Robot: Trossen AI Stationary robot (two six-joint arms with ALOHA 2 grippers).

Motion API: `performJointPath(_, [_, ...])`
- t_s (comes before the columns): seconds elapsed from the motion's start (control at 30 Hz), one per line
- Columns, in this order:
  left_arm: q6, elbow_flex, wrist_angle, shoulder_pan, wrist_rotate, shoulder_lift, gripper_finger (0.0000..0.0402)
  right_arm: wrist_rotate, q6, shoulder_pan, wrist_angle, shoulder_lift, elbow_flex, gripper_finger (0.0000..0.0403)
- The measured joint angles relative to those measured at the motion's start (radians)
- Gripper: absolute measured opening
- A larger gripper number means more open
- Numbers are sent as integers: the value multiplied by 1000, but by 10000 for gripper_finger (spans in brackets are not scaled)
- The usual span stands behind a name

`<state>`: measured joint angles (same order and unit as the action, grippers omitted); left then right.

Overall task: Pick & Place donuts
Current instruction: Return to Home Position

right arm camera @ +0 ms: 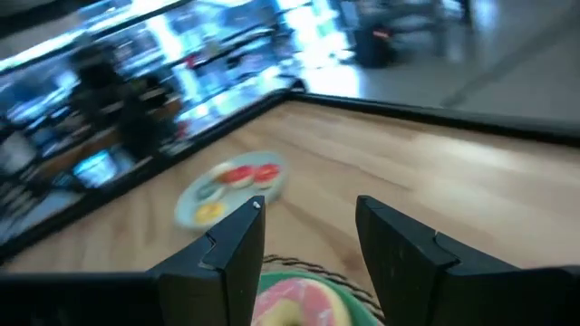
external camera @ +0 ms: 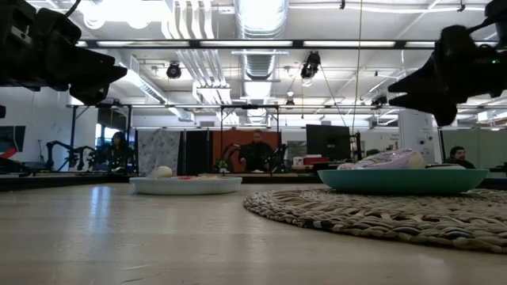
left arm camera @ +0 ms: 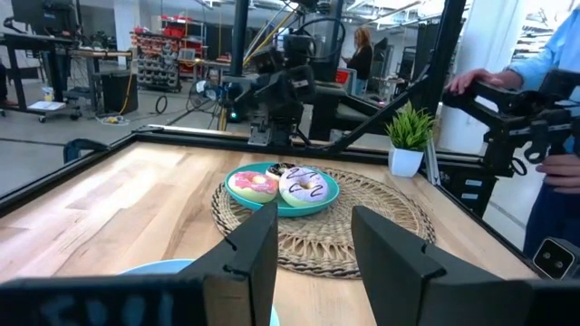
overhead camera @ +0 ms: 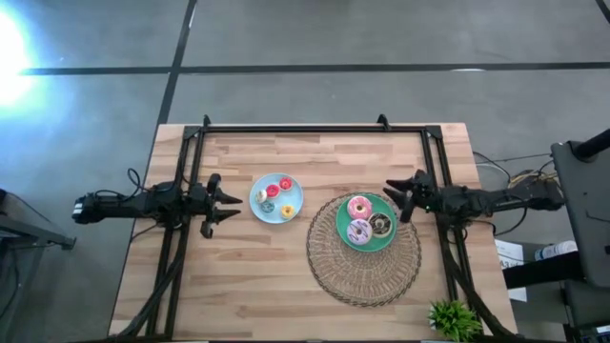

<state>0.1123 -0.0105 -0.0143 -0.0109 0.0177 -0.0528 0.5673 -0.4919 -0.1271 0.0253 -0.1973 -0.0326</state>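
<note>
**Both grippers open and empty, donuts all on plates**

Near edge of the table (overhead camera: 238, 295): a small potted plant (overhead camera: 454, 317) at the right corner, near the wicker mat (overhead camera: 363, 284) but not touching it.

The mat sits right of centre. The green plate (overhead camera: 340, 224) rests on the mat's far half and holds the three big ones, bunched tight:
- pink donut (overhead camera: 359, 207) on the far side
- lilac donut (overhead camera: 358, 232) on the near side
- dark brown donut (overhead camera: 380, 225) to their right

The light-blue plate (overhead camera: 296, 202) sits on bare wood just left of the mat, with no overlap. The mini donuts (overhead camera: 284, 182) are clustered on it. Red and yellow ones are readable; the others are white and blue.

The left gripper (overhead camera: 233, 205) is just left of the light-blue plate, pointing at it. Its fingers are spread with nothing between them. The low view shows it raised well off the tabletop.

The right gripper (overhead camera: 393, 200) is at the green plate's far-right rim, pointing toward table centre. Its fingers are also spread and empty, and it is also raised.

Far edge: a black frame rail (overhead camera: 315, 129) runs across the table.

Beyond the table is an open workshop. The low view shows people (external camera: 257, 150) seated at desks well back. In the left wrist view, a person in a light-blue sleeve (left arm camera: 555, 45) stands beside the table, with a hand (left arm camera: 467, 80) on a dark stand.
</note>
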Motion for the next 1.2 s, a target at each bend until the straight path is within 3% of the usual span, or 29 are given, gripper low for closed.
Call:
performJointPath(0.13, [0, 0, 0, 0, 0, 0, 117, -130, 211, 21, 7, 58, 0, 166])
performJointPath(0.37, [0, 0, 0, 0, 0, 0, 117, -173, 466, 31, 9, 166, 13, 166])
performJointPath(0.5, [0, 0, 0, 0, 0, 0, 117, -298, 592, 32, 16, 198, 17, 166])
performJointPath(0.77, [0, 0, 0, 0, 0, 0, 117, -571, 546, 40, -21, 197, 23, 166])
performJointPath(1.2, [0, 0, 0, 0, 0, 0, 117, -568, 494, 40, -19, 124, 23, 166])
